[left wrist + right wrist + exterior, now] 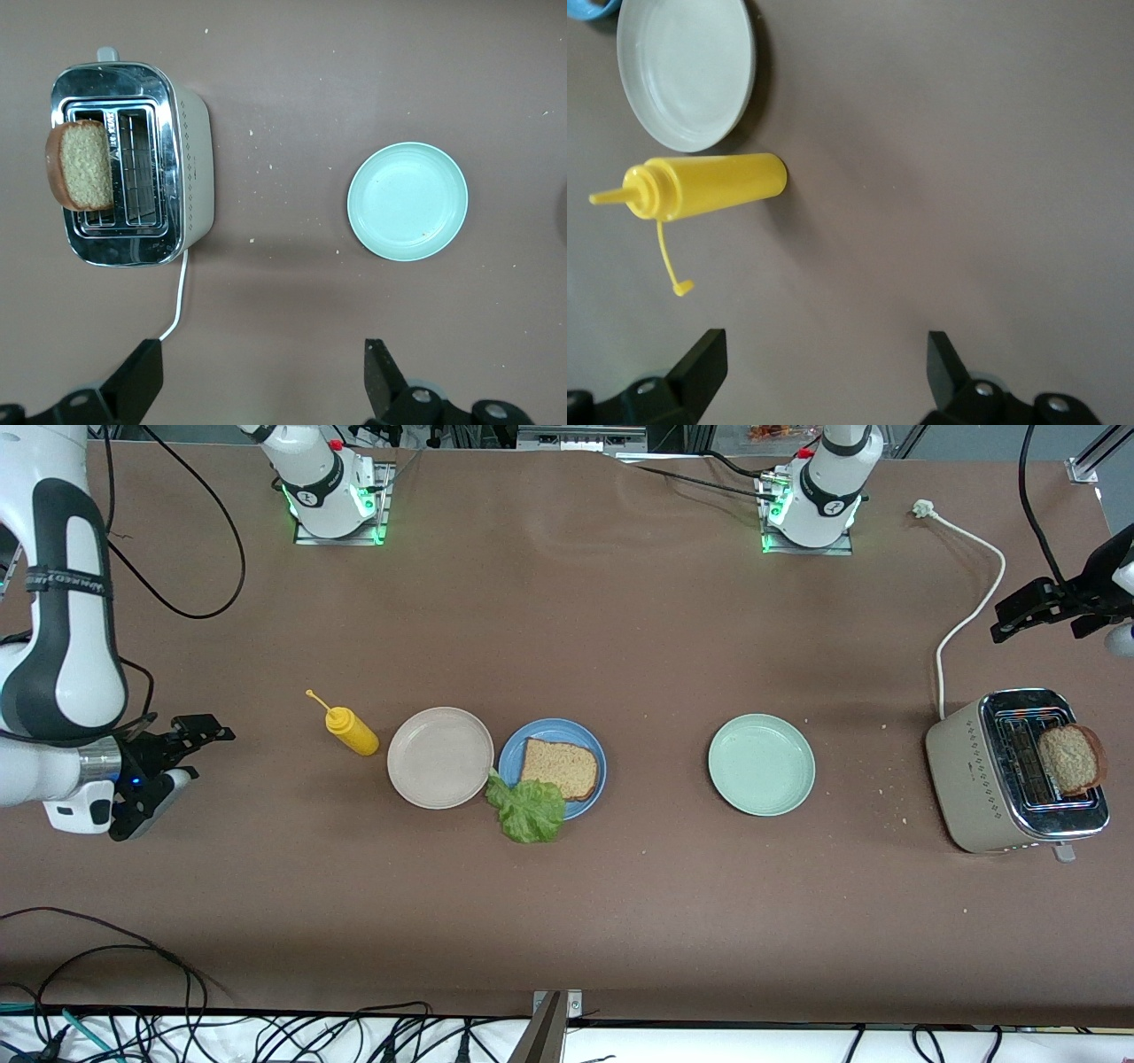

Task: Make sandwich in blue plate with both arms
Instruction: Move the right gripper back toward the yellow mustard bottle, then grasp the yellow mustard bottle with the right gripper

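Plates sit in a row across the middle of the brown worktop [567,921]. On the round mid-blue plate [594,750] lies one square brown bread slice [557,769], with a ruffled green lettuce leaf [526,810] overlapping the plate's rim on the side nearer the front camera and spilling onto the worktop. Touching the blue plate, toward the right arm's end, is a round beige plate [440,757] holding nothing, and beside that lies a yellow squeeze bottle [351,729] with its cap dangling. Toward the left arm's end, well apart, is a round pale green plate [761,764], also bare. A cream and chrome two-slot toaster [983,779] stands at the left arm's end, a second bread slice [1069,758] sticking out of one slot; its white cord [970,611] trails across the worktop.

Right pincer [182,757] hangs wide open and holds nothing, over bare worktop near the bottle, well apart from the blue plate. Left pincer [1019,615] is likewise wide open and holding nothing, above the worktop near the toaster.

Crumbs dot the surface around the toaster. Black cables crowd the edge nearest the camera.
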### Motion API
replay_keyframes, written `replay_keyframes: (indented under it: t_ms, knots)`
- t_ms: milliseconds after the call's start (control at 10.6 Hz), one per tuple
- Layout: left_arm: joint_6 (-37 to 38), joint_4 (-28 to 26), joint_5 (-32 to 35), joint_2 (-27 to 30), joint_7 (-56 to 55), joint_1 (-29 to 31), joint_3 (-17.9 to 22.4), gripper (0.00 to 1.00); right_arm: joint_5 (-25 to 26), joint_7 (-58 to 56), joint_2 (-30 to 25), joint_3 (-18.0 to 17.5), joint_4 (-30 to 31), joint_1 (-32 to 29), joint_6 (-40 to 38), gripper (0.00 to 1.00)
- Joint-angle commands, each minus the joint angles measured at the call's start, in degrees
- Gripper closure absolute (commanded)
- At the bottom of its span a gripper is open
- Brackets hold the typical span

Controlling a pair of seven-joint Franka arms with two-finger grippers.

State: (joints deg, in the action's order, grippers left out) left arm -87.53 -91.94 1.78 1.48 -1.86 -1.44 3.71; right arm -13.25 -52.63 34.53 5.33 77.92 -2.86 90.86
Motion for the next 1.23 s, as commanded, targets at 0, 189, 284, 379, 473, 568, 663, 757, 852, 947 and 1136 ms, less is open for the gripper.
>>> replay_keyframes:
  t_ms: [0, 189, 284, 379, 473, 568, 663, 757, 852, 947, 1136]
  knots:
    - [0.5, 0.9, 1.6, -0.3, 1.0, 0.3, -0.3, 0.00, -7.5, -20.3, 2.1, -0.8, 7.3, -1.5, 6.7, 0.00]
    - [0.5, 0.8, 1.7, -0.3, 0.9, 0.2, -0.3, 0.00, -11.1, -31.3, 4.2, -0.9, 8.3, -1.9, 7.0, 0.00]
    - [0.5, 0.8, 1.7, -0.3, 0.9, 0.2, -0.3, 0.00, -14.7, -38.7, 5.1, -0.9, 9.2, -2.1, 6.8, 0.00]
    - [0.5, 0.9, 1.5, -0.3, 1.0, 0.4, -0.2, 0.00, -17.8, -46.3, 6.1, -0.9, 9.3, -2.1, 6.4, 0.00]
    - [0.5, 0.8, 1.4, -0.3, 1.0, 0.7, -0.2, 0.00, -20.0, -51.6, 6.5, -1.0, 9.7, -2.1, 4.6, 0.00]
    - [0.5, 0.8, 1.7, -0.3, 0.9, 0.6, -0.4, 0.00, -22.6, -55.7, 7.2, -1.2, 10.5, -2.1, 2.8, 0.00]
    - [0.5, 0.8, 1.8, -0.4, 0.9, 0.6, -0.5, 0.00, -25.4, -60.1, 7.7, -1.2, 11.3, -2.0, 1.3, 0.00]
    - [0.5, 0.8, 1.7, -0.4, 1.0, 0.6, -0.4, 0.00, -26.2, -63.9, 7.7, -1.2, 12.4, -2.1, 0.7, 0.00]
    - [0.5, 0.8, 1.7, -0.5, 1.0, 0.6, -0.4, 0.00, -26.3, -67.6, 7.7, -1.2, 13.0, -2.1, 0.2, 0.00]
    - [0.5, 0.8, 1.7, -0.5, 0.9, 0.6, -0.4, 0.00, -27.0, -71.0, 7.8, -1.2, 13.6, -2.1, 0.0, 0.00]
    - [0.5, 0.9, 1.6, -0.5, 1.0, 0.7, -0.4, 0.00, -29.9, -75.5, 8.5, -1.2, 13.7, -2.1, -1.5, 0.00]
